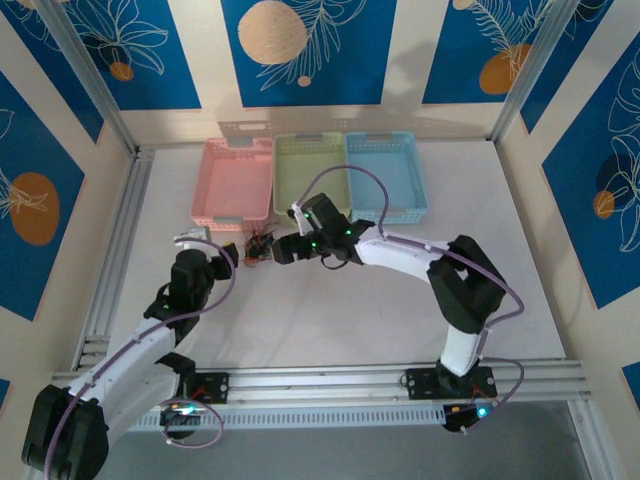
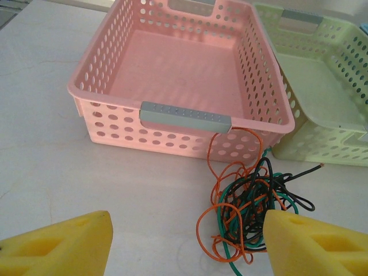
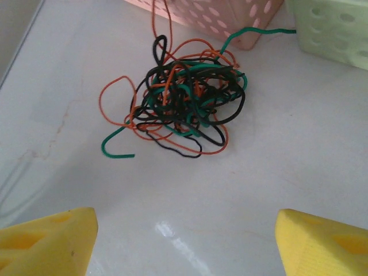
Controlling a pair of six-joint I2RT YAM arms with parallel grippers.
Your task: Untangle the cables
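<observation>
The cables (image 3: 184, 100) lie in one tangled knot of orange, green and black wire on the white table, close to the near corner of the pink basket (image 2: 184, 75). From above the knot (image 1: 261, 247) sits between the two arms. My left gripper (image 2: 187, 244) is open just left of the knot (image 2: 253, 207), its right pad (image 2: 313, 244) close over the tangle's edge. My right gripper (image 3: 184, 241) is open, hovering a short way back from the knot with bare table between its yellow pads.
Three baskets stand in a row at the back: pink (image 1: 237, 180), green (image 1: 312, 172) and blue (image 1: 385, 175). The green basket's corner (image 3: 333, 29) is near the knot. Metal rails (image 1: 350, 380) edge the table at the front and left.
</observation>
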